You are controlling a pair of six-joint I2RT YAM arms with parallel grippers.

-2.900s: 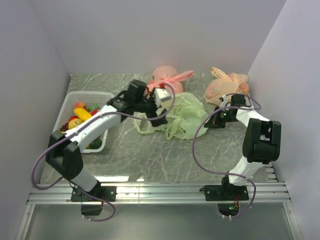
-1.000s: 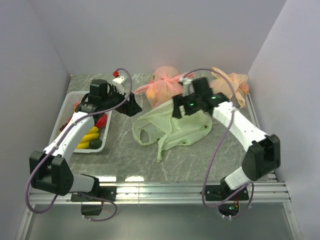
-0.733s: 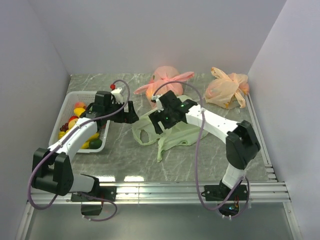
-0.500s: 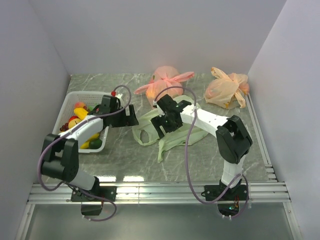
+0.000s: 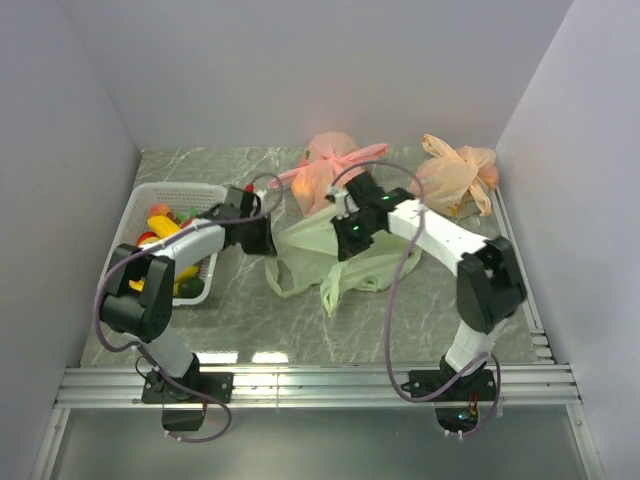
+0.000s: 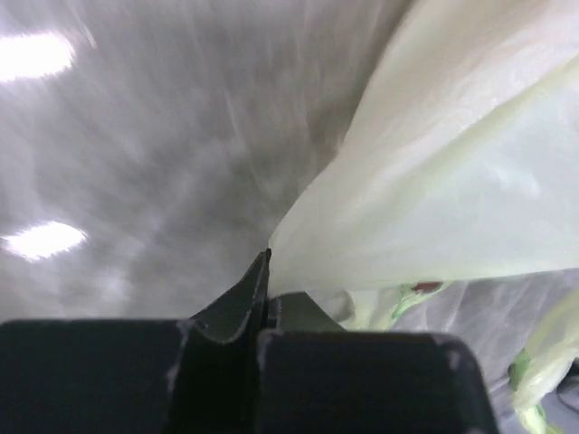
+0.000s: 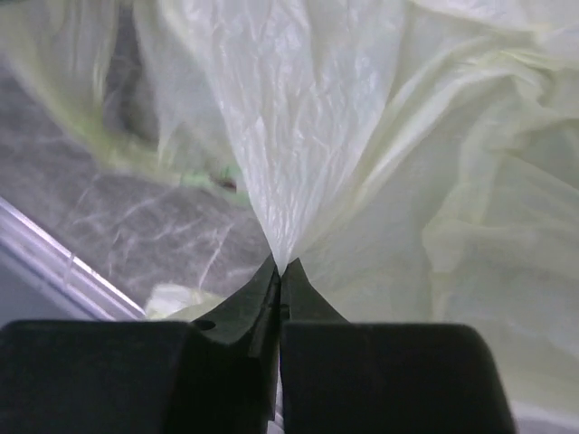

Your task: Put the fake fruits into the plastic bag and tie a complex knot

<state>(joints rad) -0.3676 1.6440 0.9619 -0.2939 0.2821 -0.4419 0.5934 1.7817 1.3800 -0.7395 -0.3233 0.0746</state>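
Observation:
The pale-green plastic bag lies crumpled mid-table, its loop handles loose toward the front; no knot is in view on it. My left gripper is at the bag's left edge, shut on a fold of its film. At the bag's upper middle, my right gripper is shut on a pinch of film that fans up from the jaws. The fake fruits, yellow, red and green, lie in the white basket at the left.
A knotted pink bag sits at the back centre, just behind the right gripper. A knotted orange-tan bag sits at the back right. Walls close in on the left, back and right. A metal rail runs along the near edge.
Both grippers went from open to shut on the green bag. The left gripper moved right to the bag's edge; the right gripper shifted right and back, pulling the film up.

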